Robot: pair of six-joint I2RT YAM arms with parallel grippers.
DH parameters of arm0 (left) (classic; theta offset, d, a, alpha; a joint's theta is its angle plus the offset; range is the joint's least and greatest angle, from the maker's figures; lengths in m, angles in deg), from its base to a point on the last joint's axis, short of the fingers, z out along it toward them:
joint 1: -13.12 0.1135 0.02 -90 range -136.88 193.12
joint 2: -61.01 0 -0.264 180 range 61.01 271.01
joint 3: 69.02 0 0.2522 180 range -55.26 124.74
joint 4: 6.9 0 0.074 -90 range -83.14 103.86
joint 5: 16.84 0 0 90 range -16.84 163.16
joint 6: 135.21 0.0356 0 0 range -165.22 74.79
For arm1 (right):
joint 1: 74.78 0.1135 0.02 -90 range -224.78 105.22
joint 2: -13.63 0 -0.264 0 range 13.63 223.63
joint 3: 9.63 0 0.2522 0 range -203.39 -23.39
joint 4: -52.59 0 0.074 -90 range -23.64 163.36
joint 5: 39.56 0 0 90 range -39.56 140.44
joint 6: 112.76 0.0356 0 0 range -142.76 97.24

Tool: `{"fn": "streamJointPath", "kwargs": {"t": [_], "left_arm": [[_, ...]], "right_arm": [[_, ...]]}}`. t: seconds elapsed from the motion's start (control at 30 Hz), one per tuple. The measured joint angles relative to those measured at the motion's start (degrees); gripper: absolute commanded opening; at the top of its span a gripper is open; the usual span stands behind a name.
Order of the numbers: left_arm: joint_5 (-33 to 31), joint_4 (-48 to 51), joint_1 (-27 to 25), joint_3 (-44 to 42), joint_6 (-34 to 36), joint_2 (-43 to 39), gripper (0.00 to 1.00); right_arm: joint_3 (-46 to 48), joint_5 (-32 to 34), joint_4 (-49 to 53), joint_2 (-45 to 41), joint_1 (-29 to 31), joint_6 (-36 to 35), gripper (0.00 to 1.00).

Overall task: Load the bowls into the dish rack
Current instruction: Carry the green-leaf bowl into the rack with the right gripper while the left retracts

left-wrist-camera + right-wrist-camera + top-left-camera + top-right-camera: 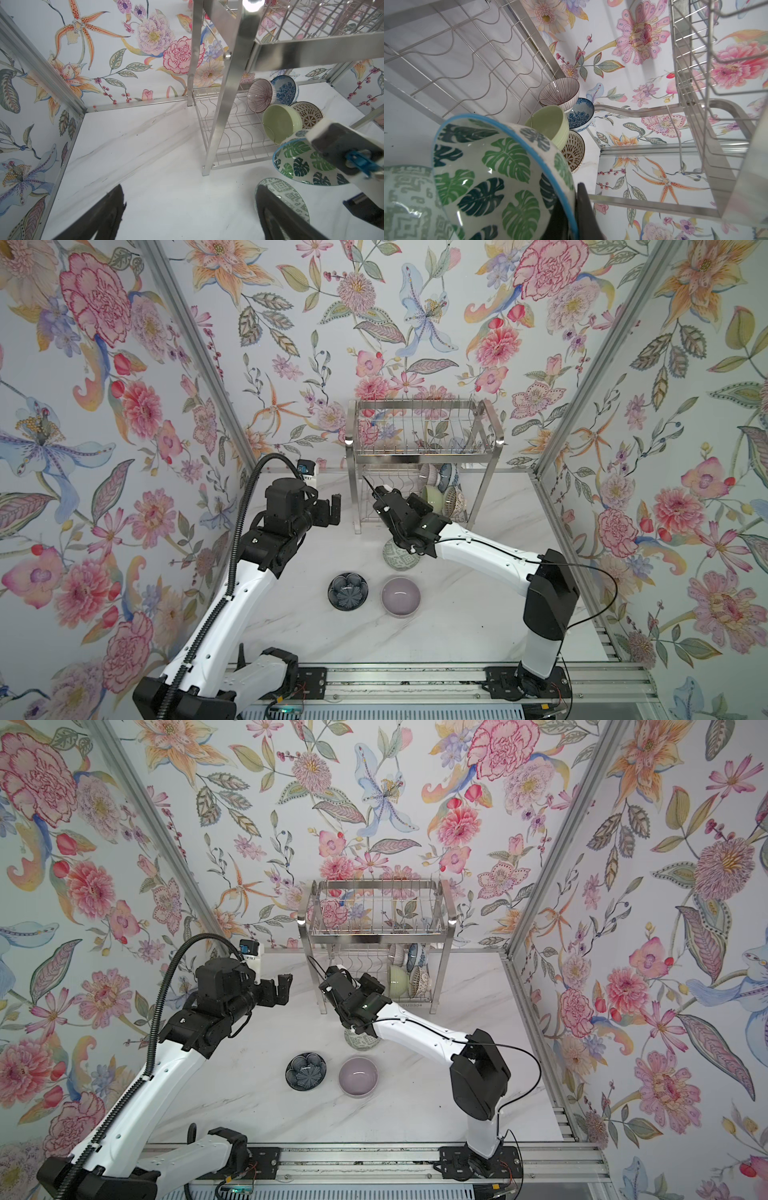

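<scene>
1. Presently, the right fingers (584, 207) are clamped on the rim of the leaf-print bowl (492, 176), held tilted just in front of the dish rack (419, 452), mid-frame in both top views.
2. The left fingers (108, 214) stand spread wide, holding nothing, left of the rack.
3. The ribbed bowl (428, 475), blue floral bowl (449, 477), green bowl (432, 495) and brown lattice bowl (455, 501) lean on edge at the lower shelf's right end.
4. On the counter (457, 626), the geometric bowl (395, 559) sits under the right wrist. The dark flower bowl (348, 591) and lilac bowl (400, 596) sit side by side at lower centre.
</scene>
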Motion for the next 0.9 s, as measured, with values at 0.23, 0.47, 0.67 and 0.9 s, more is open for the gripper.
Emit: {"fn": "streamJointPath", "kwargs": {"t": [0.23,0.47,0.67,0.9], "left_arm": [[3.4,0.0,2.5,-0.1,1.5,0.4,0.99],[5.6,0.8,4.2,-0.1,3.4,1.6,1.0],[6.6,1.6,5.5,0.9,4.5,2.3,0.99],[7.6,1.6,6.0,1.2,4.8,3.0,0.99]], "right_arm": [[-9.6,4.6,-0.7,10.8,-2.2,-5.5,0.0],[-16.4,5.4,-0.7,15.6,-5.4,-8.0,0.0],[-21.0,5.3,-2.5,19.4,-7.4,-10.7,0.0],[-21.2,5.1,-10.1,23.2,-8.3,-19.7,0.0]]}}
